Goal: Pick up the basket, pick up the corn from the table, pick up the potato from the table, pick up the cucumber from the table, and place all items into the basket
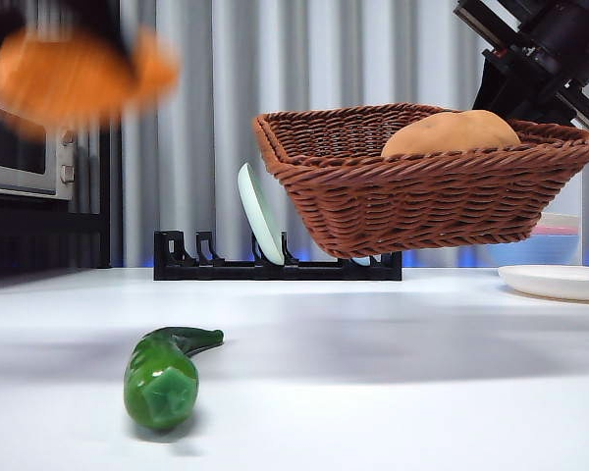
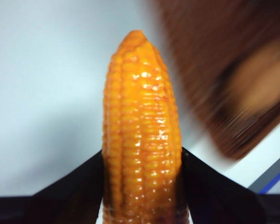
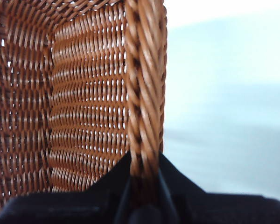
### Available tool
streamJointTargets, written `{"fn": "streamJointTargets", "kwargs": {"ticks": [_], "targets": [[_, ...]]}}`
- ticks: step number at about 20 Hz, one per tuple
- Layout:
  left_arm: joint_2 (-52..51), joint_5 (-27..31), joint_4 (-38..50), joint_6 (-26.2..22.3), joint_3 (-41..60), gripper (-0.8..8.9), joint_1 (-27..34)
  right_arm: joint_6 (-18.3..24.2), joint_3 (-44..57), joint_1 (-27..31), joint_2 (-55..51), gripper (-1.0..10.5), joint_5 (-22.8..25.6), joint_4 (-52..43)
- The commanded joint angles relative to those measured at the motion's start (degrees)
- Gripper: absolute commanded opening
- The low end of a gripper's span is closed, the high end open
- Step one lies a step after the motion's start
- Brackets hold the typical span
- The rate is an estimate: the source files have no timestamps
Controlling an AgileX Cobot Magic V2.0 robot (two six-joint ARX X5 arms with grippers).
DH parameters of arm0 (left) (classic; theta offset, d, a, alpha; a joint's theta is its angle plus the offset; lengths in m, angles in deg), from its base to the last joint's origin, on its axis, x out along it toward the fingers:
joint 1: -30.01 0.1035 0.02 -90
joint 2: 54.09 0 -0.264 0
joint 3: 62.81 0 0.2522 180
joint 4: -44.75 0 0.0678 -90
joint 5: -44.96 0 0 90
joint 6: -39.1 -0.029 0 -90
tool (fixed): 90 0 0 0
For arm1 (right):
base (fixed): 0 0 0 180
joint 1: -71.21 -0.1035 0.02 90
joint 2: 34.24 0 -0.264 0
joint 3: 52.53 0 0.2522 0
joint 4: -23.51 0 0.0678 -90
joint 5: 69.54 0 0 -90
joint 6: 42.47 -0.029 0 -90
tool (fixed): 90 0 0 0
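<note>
The brown wicker basket (image 1: 422, 182) hangs tilted above the table, held by its right rim in my right gripper (image 1: 569, 123), whose jaws are shut on the braided rim (image 3: 144, 93). The tan potato (image 1: 452, 132) lies inside the basket. My left gripper (image 2: 142, 182) is shut on the orange corn (image 2: 140, 130), which shows blurred high at the left in the front view (image 1: 74, 74). The basket and potato show blurred in the left wrist view (image 2: 233, 79). The dark-green cucumber (image 1: 162, 373) lies on the white table (image 1: 373, 392) at the near left.
A black dish rack (image 1: 275, 265) with a pale plate (image 1: 260, 216) stands behind the basket. A white plate (image 1: 560, 282) lies at the right edge. A microwave (image 1: 25, 147) stands at the far left. Grey curtains hang behind.
</note>
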Motion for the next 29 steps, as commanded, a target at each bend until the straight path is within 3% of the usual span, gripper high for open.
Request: {"fn": "streamJointTargets", "kwargs": {"ticks": [1,7,10,13,14,15,16,17,21,25,29], "targets": [[1.49,0.42,3.98,-0.24,-7.56,-0.08,-1.92,-0.26,-0.17,-0.15,0.07,-0.1,-0.55,-0.98],[18.49,4.46,5.53,-5.97,-21.86,-0.08,-4.52,-1.03,-0.17,-1.49,0.07,-0.1,-0.72,-0.90],[27.36,4.72,7.74,-9.16,-22.77,-0.08,-6.05,-1.25,-0.17,-2.91,0.07,-0.1,-0.70,-0.90],[33.33,4.85,8.22,-9.42,-22.77,-0.07,-6.71,-1.25,-0.17,-3.93,0.07,-0.1,-0.70,-0.90],[34.49,4.85,8.20,-10.69,-22.77,0.25,-7.06,-1.25,-0.17,-3.91,0.07,-0.1,-0.70,-0.90],[35.21,5.11,8.15,-10.88,-22.77,1.74,-7.28,-1.25,-0.17,-3.91,0.07,-0.1,-0.70,-0.90],[35.36,5.62,8.13,-10.84,-22.77,4.16,-7.28,-1.25,-0.17,-3.91,0.07,-0.1,-0.70,-0.87],[35.36,6.29,8.17,-10.62,-22.77,5.86,-7.45,-1.25,-0.17,-3.91,0.07,-0.1,-0.70,-0.85],[35.26,5.75,6.10,-9.75,-24.85,5.98,-7.80,-1.25,-0.17,-3.91,0.07,-0.1,-0.66,-0.85],[33.77,4.61,-6.62,-11.78,-35.15,5.98,-9.09,-1.22,-0.17,-3.87,0.07,-0.1,-0.63,-0.83],[25.51,4.42,-21.44,-12.07,-41.48,5.97,-10.01,-0.55,-0.17,-2.54,0.07,-0.1,-0.31,-0.94]]}}
